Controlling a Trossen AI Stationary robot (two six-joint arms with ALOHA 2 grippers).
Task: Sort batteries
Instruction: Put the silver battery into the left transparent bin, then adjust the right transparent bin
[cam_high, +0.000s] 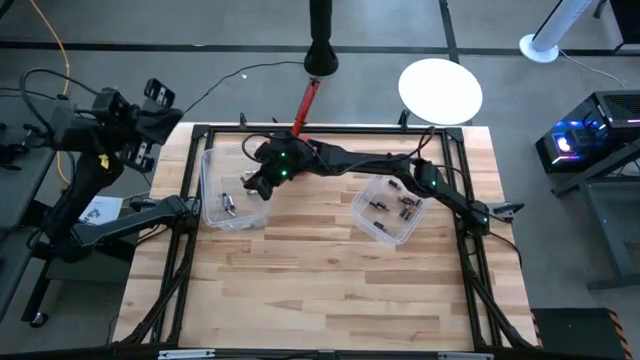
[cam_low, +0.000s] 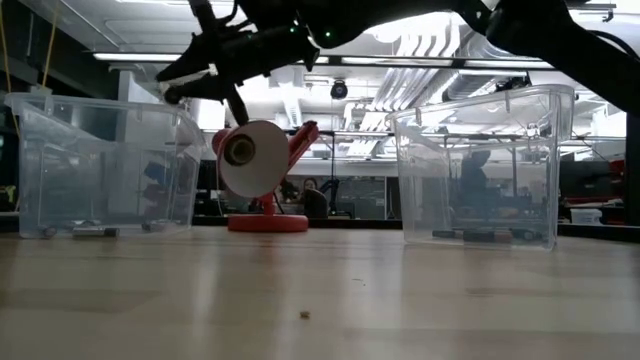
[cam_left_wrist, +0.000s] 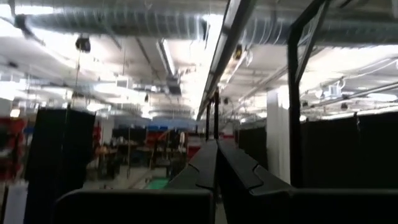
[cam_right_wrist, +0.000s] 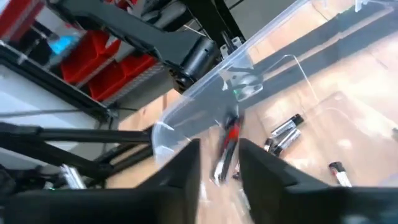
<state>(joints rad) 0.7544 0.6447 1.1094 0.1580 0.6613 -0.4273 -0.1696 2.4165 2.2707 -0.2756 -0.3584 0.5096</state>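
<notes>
Batteries, mid-sort: a red-banded battery (cam_right_wrist: 227, 149) shows blurred between the parted fingers of the right gripper (cam_high: 262, 180), poised over the left bin (cam_high: 212, 160) at centre-left of the overhead frame; whether it is gripped or falling cannot be told. Sorted cells (cam_right_wrist: 285, 132) lie on that bin's floor; others (cam_high: 392, 207) wait in the right bin (cam_high: 372, 228). The step is likely release, then a return rightward. The left gripper (cam_left_wrist: 216, 168), pressed together, idles off-table upper left.
</notes>
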